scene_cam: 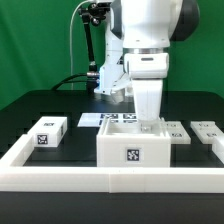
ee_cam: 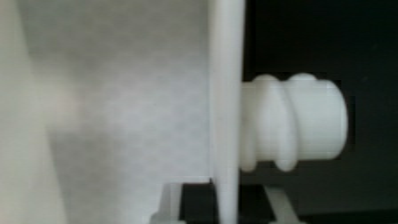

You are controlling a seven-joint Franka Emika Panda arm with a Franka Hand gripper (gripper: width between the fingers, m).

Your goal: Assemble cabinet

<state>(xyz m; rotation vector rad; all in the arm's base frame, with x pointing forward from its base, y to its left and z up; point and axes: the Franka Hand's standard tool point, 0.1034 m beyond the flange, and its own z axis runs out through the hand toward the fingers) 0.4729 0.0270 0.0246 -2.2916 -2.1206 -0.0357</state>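
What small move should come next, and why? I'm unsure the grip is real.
Probably a slight, slow lift with jaws kept shut. The gripper reaches down into the large white plastic cabinet box, closed; the wrist view shows a thin white wall edge running toward it beside a ribbed white peg. Whether that wall is pinched cannot be told.

A thin white plastic panel (ee_cam: 226, 100) stands edge-on close ahead of the gripper, with a white ribbed plastic peg (ee_cam: 299, 118) jutting sideways from it.

I see the arm (scene_cam: 150, 28) as smooth, rounded white shells, glossy under the lights. A dark grey band (scene_cam: 186, 18) rings its upper joint, and the casing narrows into a boxy white wrist (scene_cam: 147, 64).
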